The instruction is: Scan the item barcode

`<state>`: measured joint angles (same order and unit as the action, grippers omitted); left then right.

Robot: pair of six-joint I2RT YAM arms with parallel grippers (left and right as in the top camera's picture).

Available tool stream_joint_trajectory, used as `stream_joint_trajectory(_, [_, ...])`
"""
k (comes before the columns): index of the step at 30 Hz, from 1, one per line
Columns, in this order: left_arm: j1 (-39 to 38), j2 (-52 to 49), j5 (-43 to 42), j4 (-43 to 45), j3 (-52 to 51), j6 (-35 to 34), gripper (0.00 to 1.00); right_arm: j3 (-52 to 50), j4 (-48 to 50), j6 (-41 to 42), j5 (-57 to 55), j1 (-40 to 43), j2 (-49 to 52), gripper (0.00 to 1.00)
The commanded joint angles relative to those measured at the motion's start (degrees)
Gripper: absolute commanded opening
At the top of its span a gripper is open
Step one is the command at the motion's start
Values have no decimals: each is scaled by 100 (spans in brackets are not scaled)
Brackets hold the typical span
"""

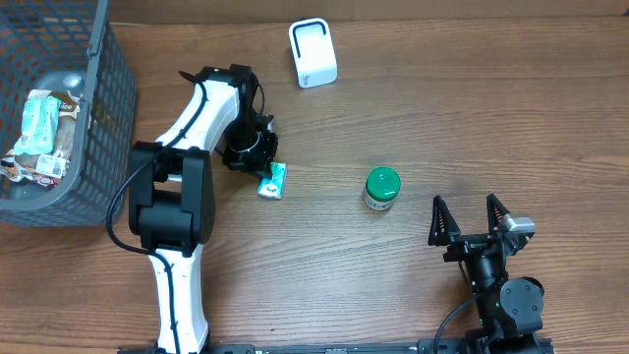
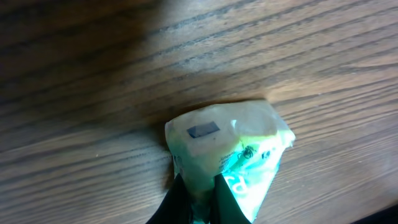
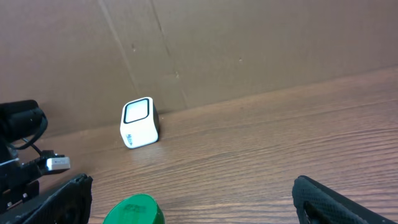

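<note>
The item, a small green-and-white packet (image 1: pixel 272 181), lies on the wooden table left of centre. My left gripper (image 1: pixel 257 167) is shut on its far edge. In the left wrist view the packet (image 2: pixel 230 143) shows a small grey patch on its white face, and the two dark fingers (image 2: pixel 177 200) of the left gripper (image 2: pixel 198 186) pinch its lower edge. A white barcode scanner (image 1: pixel 313 53) stands at the back, also seen as the scanner (image 3: pixel 138 122) in the right wrist view. My right gripper (image 1: pixel 465 206) stands open at the front right, holding nothing.
A jar with a green lid (image 1: pixel 382 188) stands between the arms, just ahead and left of the right gripper (image 3: pixel 193 202); its lid (image 3: pixel 134 213) shows low in that view. A grey wire basket (image 1: pixel 108 108) with packaged goods (image 1: pixel 39 128) sits at the far left.
</note>
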<state>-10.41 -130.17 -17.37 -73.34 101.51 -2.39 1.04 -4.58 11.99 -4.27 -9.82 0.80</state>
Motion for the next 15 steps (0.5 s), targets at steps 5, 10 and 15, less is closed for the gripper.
stream_joint_trajectory(5, [-610, 1292, 2465, 160, 216, -898, 4, -59, 15, -28, 33, 20, -57, 100])
stream_joint_trajectory(10, [-1633, 1399, 5134, -46, 195, -1784, 4, -59, 15, -28, 33, 20, -57, 100])
stream_joint_trajectory(15, [-2664, 1067, 6363, -35, -24, -2109, 4, -59, 15, -28, 33, 20, -57, 100])
